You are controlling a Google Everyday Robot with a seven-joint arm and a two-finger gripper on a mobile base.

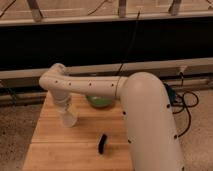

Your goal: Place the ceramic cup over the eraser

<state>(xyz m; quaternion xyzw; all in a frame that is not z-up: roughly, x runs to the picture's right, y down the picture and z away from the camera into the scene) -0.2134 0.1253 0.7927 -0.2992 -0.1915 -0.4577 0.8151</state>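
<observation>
The ceramic cup [69, 119], small and white, is at the left middle of the wooden table [55, 150]. My gripper [65, 110] points straight down right on top of the cup, and its tip is hidden against the cup. The eraser [103, 143], a narrow black block, lies on the table to the right of the cup and nearer the front, about a cup's height away from it. Nothing covers the eraser.
A green bowl [98, 102] sits at the back of the table, partly behind my arm [145, 115]. The arm's big white link covers the table's right side. A dark wall with rails runs behind. Cables [181, 102] lie on the floor at right.
</observation>
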